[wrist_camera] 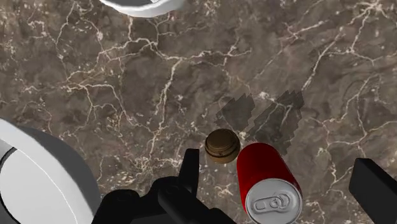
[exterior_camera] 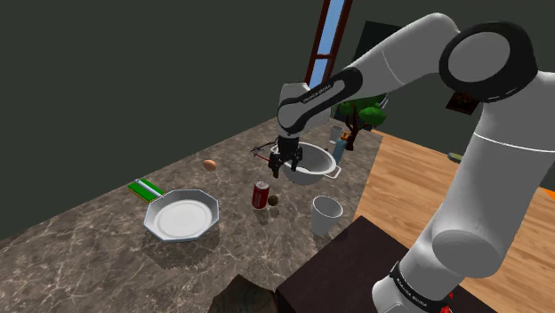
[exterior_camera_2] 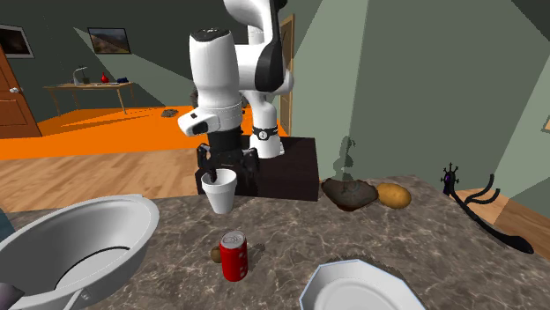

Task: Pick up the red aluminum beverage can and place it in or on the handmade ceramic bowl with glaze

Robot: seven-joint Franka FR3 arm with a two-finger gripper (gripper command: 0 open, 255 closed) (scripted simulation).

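The red can (exterior_camera: 260, 195) stands upright on the brown marble counter, its silver top (wrist_camera: 275, 204) facing the wrist camera. My gripper (exterior_camera: 285, 164) hangs open above it, a little toward the shoulder view's right. In the wrist view the can (wrist_camera: 266, 178) lies below the gap between the spread fingers (wrist_camera: 189, 167), untouched. A white eight-sided bowl (exterior_camera: 182, 216) sits to the can's left in the shoulder view, and at the lower right of the second exterior view (exterior_camera_2: 361, 288). In that view the can (exterior_camera_2: 234, 255) is mid-counter and the gripper (exterior_camera_2: 227, 169) is behind a white cup.
A small brown round thing (wrist_camera: 222, 145) lies beside the can. A grey round pot with handles (exterior_camera: 311, 163) sits behind the gripper. A white cup (exterior_camera: 325, 215) stands near the stand. An egg (exterior_camera: 209, 164), a green item (exterior_camera: 145, 188) and a potato (exterior_camera_2: 394, 195) lie farther off.
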